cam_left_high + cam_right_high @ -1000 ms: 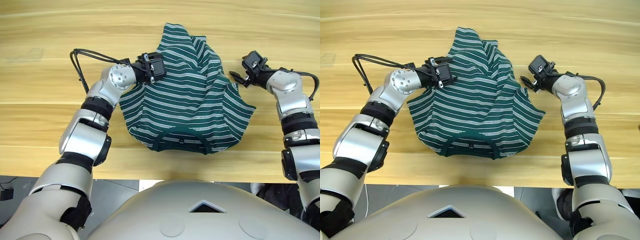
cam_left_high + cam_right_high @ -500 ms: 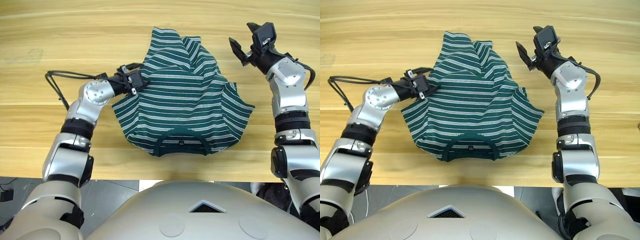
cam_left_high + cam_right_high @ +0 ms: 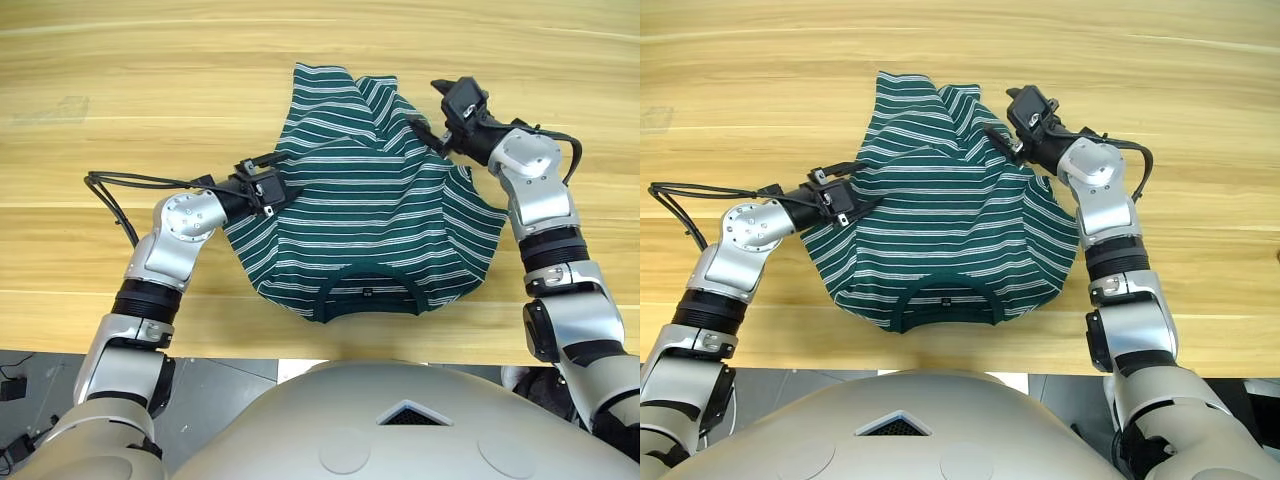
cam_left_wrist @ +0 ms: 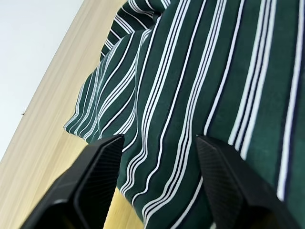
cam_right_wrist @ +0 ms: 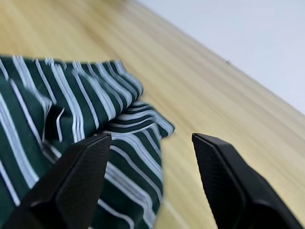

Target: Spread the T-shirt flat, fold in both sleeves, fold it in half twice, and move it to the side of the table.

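**Left eye view.** The task looks barely begun. The dark green T-shirt with thin white stripes point(image 3: 370, 215) lies in a rumpled mound at the middle of the pale wooden table point(image 3: 150, 80). It is not yet flat, no sleeve is folded in, and both halvings and the move to the side remain. Its collar point(image 3: 367, 283) sits at 6 o'clock, nearest the robot, and the cloth narrows into a creased peak at 12. The left gripper point(image 3: 268, 188) is at the shirt's 9 o'clock edge. The right gripper point(image 3: 437, 138) is at about 2 o'clock, on the bunched fabric there.

**Right eye view.** The layout is the same, with folds running from the peak down towards both shoulders. The likely step is pulling the two sides outward.

**Left wrist view.** The left gripper point(image 4: 159, 143) has its two black fingers point(image 4: 97, 181) spread apart. Striped cloth shows beyond the gap, and nothing is pinched.

**Right wrist view.** The right gripper point(image 5: 151, 138) is likewise spread wide, holding nothing. It is poised over a doubled-over flap of the shirt where it meets bare wood.
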Controlling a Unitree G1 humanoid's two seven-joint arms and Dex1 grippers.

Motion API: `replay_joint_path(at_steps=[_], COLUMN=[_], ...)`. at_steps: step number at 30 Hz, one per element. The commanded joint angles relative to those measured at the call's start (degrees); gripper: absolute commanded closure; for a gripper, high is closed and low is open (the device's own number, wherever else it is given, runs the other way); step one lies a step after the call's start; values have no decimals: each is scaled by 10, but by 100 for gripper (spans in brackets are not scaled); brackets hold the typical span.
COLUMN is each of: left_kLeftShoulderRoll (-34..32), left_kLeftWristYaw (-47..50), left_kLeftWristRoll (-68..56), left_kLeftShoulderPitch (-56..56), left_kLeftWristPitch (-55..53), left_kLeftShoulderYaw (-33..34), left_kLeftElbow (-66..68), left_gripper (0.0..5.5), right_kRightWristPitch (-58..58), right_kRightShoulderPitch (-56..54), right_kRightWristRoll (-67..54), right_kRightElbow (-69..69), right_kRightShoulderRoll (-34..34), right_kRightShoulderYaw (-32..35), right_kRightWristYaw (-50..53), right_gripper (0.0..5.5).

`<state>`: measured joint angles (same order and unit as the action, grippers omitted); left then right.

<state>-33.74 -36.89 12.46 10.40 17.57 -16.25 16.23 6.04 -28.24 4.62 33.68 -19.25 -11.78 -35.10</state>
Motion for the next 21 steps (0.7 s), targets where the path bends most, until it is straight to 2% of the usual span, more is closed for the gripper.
replay_joint_path(at_steps=[1,5,10,16,19,21], left_kLeftShoulderRoll=[4,3,2,5,-3,-36], left_kLeftWristYaw=[-4,-3,3,8,0,-48], left_kLeftWristRoll=[11,12,13,16,14,-12], left_kLeftShoulderPitch=[-1,-7,-20,-29,-49,-90], left_kLeftWristPitch=[-8,-10,-11,-11,-16,-30], left_kLeftShoulderYaw=[-8,-6,-2,-5,-8,-11], left_kLeftElbow=[-9,-15,-19,-18,-41,-109], left_gripper=[270,270,270,270,270,270], right_kRightWristPitch=[-13,-4,-1,-23,-45,-62], right_kRightShoulderPitch=[-26,-21,10,60,122,153], right_kRightWristRoll=[53,72,59,46,7,-15], right_kRightElbow=[92,139,115,33,-78,-147], right_kRightShoulderRoll=[-28,-59,-83,-96,-116,-133], right_kRightShoulderYaw=[-32,-35,-24,-25,-45,-47], right_kRightWristYaw=[-15,-18,-31,-68,-162,-194], right_gripper=[237,237,237,237,237,237])
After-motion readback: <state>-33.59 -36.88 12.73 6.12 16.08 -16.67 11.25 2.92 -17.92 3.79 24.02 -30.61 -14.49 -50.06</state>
